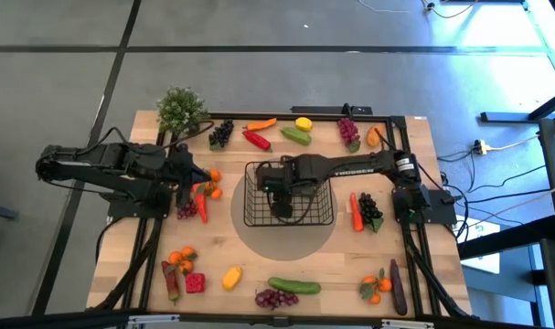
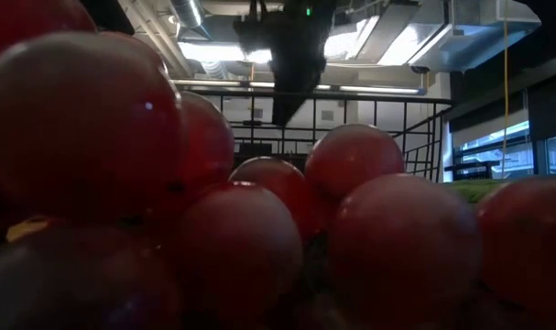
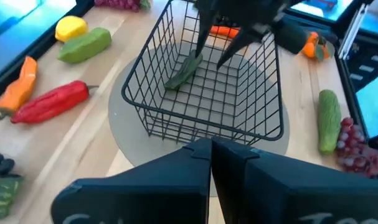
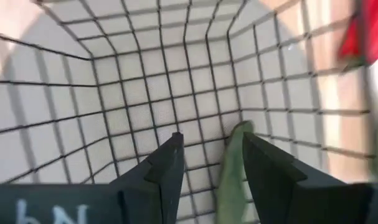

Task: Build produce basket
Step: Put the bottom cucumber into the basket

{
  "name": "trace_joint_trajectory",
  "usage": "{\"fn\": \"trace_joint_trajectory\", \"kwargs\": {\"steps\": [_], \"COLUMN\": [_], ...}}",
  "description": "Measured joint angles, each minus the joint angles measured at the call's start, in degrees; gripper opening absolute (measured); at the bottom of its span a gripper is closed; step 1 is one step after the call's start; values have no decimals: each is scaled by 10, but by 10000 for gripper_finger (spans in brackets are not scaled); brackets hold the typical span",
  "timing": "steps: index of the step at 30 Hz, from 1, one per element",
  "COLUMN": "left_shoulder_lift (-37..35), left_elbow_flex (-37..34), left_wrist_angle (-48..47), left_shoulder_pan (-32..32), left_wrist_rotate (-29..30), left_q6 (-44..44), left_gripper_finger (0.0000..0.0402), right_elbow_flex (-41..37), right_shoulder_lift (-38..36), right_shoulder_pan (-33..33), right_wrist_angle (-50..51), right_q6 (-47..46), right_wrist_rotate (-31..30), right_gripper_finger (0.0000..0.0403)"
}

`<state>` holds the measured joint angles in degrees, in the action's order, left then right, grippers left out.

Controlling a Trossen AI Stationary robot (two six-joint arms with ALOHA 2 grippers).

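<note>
The basket (image 1: 289, 196) is black wire with square holes. It sits in the middle of the table (image 1: 414, 265) on a gray circle (image 1: 286, 239). The right gripper (image 4: 210, 158) reaches down inside it. Its fingers are apart, and a long green vegetable (image 3: 184, 72) lies between them on the basket floor. The left gripper (image 3: 211, 148) waits at the table's left side, fingers together. Other toy fruits and vegetables lie around the basket.

Red grapes (image 2: 259, 229) blocking most of the low view, green vegetable (image 4: 229, 180) cut off between right hand (image 4: 212, 163) fingers
</note>
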<state>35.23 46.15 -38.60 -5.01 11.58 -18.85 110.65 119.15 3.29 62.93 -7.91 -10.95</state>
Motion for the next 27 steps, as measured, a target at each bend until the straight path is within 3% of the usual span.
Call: {"fn": "trace_joint_trajectory", "kwargs": {"steps": [5, 10, 15, 21, 27], "left_shoulder_lift": [13, 56, 109, 158, 182], "left_elbow_flex": [37, 119, 191, 224, 218], "left_wrist_angle": [-11, -133, -239, -353, -388], "left_shoulder_pan": [0, 0, 0, 0, 0], "left_wrist_rotate": [17, 61, 63, 13, -122], "left_q6": [-3, -32, -117, -273, -319], "left_gripper_finger": [0, 0, 0, 0, 0], "right_elbow_flex": [82, 161, 231, 237, 237], "right_shoulder_lift": [0, -1, -4, -67, -118], "right_shoulder_pan": [0, 0, 3, 3, 3], "right_wrist_angle": [64, 123, 180, 201, 195], "right_q6": [41, 58, 84, 79, 51], "right_wrist_rotate": [0, 0, 0, 3, 4], "right_gripper_finger": [149, 149, 149, 149, 149]}}
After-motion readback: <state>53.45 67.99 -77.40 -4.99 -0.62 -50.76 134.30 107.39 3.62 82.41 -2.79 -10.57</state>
